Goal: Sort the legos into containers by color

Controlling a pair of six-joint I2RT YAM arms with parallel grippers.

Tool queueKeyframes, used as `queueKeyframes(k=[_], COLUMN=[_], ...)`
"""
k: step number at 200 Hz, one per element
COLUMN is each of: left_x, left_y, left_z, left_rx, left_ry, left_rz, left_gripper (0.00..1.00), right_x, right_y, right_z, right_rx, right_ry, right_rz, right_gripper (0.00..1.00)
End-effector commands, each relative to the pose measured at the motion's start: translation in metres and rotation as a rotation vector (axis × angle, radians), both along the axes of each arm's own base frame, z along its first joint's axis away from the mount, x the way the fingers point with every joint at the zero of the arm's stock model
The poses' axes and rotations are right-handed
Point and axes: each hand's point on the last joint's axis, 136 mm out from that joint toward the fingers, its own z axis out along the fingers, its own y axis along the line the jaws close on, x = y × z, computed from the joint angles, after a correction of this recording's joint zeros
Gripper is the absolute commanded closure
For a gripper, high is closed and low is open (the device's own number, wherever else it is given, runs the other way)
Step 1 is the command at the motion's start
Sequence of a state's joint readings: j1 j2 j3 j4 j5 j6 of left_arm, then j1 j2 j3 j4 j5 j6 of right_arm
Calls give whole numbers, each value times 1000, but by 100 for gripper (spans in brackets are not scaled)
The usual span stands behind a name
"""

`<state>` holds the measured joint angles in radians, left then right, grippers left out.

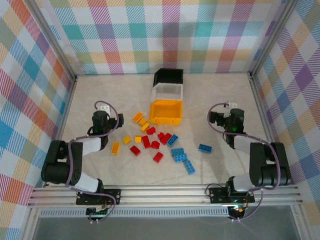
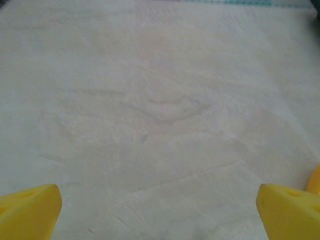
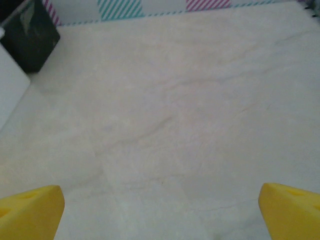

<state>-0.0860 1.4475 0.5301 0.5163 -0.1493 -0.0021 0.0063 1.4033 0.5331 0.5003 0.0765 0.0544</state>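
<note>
Legos (image 1: 155,142) – small bumpy bricks in yellow, red and blue – lie loose on the table (image 1: 210,95). At 12 o'clock from them sit the yellow-orange bin (image 1: 166,111), white bin (image 1: 167,92) and black bin (image 1: 168,76). The left gripper (image 1: 103,106) is at 9 o'clock and the right gripper (image 1: 231,105) at 3 o'clock.

Left wrist view: the left gripper (image 2: 160,200) is spread wide, holding nothing.

Right wrist view: the right gripper (image 3: 160,200) is wide and holding nothing too – the black bin (image 3: 30,35) is at 10 o'clock.

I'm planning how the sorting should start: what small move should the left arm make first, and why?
Probably swing the open left gripper to its right, over the yellow brick: it holds nothing, and that brick lies beside it, close to the yellow-orange bin.
</note>
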Motion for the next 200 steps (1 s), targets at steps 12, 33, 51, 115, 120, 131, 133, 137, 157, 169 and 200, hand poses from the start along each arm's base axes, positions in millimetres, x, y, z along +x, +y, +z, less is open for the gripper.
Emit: queueKeyframes(k=[12, 33, 51, 115, 120, 131, 133, 137, 157, 169, 200], left_x=[-18, -26, -35, -77, -79, -86, -88, -90, -99, -100, -97], left_y=[38, 31, 29, -46, -51, -61, -62, -64, -69, -72, -74], left_z=[33, 41, 53, 61, 60, 55, 54, 52, 45, 42, 45], left_rx=[-69, -101, -142, -313, -322, -339, -340, -342, -354, -356, -325], left_ry=[128, 213, 219, 367, 379, 407, 411, 421, 452, 471, 490], left_rz=[280, 265, 277, -40, -56, -87, -94, -97, -111, -125, -147], left_gripper=[0, 0, 0, 0, 0, 0, 0, 0, 0, 0, 0], right_x=[-4, -9, -18, -64, -68, -73, -73, -75, -79, -76, -51], right_y=[-5, 2, 22, 97, 105, 124, 127, 133, 161, 173, 199], right_z=[49, 66, 72, 74, 72, 68, 68, 66, 53, 45, 21], right_rx=[143, 259, 347, 415, 401, 365, 359, 347, 288, 250, 192], right_ry=[86, 220, 352, 718, 740, 777, 781, 796, 859, 877, 924], right_rz=[-108, -147, -99, 21, 34, 61, 66, 69, 76, 73, 96], right_gripper=[0, 0, 0, 1, 1, 1, 1, 1, 1, 1, 11])
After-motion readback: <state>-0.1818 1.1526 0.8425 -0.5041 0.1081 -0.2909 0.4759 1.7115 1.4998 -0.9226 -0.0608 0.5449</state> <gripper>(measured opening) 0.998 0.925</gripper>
